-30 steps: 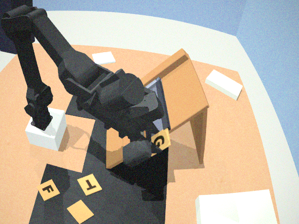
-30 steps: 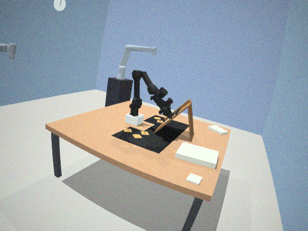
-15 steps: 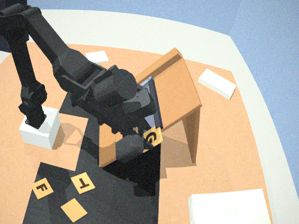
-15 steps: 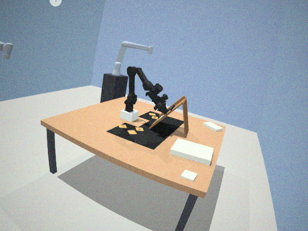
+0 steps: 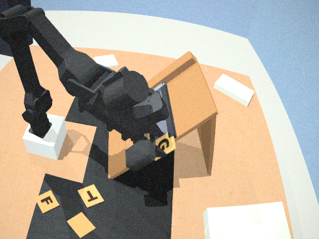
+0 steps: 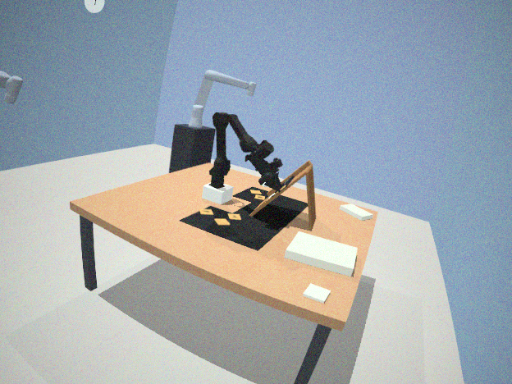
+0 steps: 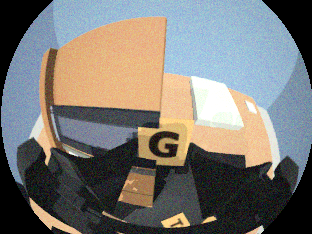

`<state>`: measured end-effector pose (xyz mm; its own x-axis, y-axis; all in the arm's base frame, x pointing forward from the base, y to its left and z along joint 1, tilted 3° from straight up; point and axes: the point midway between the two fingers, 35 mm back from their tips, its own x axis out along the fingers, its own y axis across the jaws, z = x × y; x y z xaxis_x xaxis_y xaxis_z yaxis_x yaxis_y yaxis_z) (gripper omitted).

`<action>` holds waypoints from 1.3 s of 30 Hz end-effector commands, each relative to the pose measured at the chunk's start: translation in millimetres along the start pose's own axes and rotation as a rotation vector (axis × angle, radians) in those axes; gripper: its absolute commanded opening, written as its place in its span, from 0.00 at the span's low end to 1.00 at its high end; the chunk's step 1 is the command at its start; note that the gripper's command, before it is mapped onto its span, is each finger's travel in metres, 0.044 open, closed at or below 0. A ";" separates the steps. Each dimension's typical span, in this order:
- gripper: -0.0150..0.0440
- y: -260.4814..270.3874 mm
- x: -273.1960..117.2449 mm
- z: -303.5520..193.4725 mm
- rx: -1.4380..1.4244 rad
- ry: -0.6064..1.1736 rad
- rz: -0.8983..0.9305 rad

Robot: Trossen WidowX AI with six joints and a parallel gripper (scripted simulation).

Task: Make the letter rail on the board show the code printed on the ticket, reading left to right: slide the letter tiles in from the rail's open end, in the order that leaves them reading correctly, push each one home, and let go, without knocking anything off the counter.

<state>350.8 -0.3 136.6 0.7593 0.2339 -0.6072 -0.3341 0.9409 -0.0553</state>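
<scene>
My gripper (image 5: 158, 143) (image 7: 163, 144) is shut on the G tile (image 5: 166, 144) (image 7: 165, 135), at the open end of the letter rail (image 5: 170, 113) (image 7: 105, 131). The tile's left edge meets or overlaps the rail's end; how far it is inside cannot be told. The rail crosses the sloping board (image 5: 190, 95) (image 7: 110, 70); the arm hides part of it. On the dark mat lie a T tile (image 5: 90, 195) (image 6: 234, 216), an F tile (image 5: 47, 201) (image 6: 206, 212) and a tile showing no letter (image 5: 81, 224) (image 6: 221, 221). No ticket print is legible.
Two more tiles (image 6: 255, 192) (image 6: 259, 197) lie on the mat behind the board. A large white box (image 5: 247, 221) (image 6: 322, 253), a white block (image 5: 233, 88) (image 6: 355, 211) and a small white slab (image 6: 317, 293) stand near the counter's edges. A flat white piece (image 5: 106, 60) lies behind the arm.
</scene>
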 end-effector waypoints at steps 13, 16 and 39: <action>0.25 8.0 -0.5 0.5 0.005 -0.002 -0.004; 0.25 9.5 -0.5 0.5 0.006 -0.002 -0.004; 0.25 21.1 -0.4 0.7 0.006 -0.002 -0.003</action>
<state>344.4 18.3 135.8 0.7592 0.2348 -0.6070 -0.3341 0.9410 -0.0540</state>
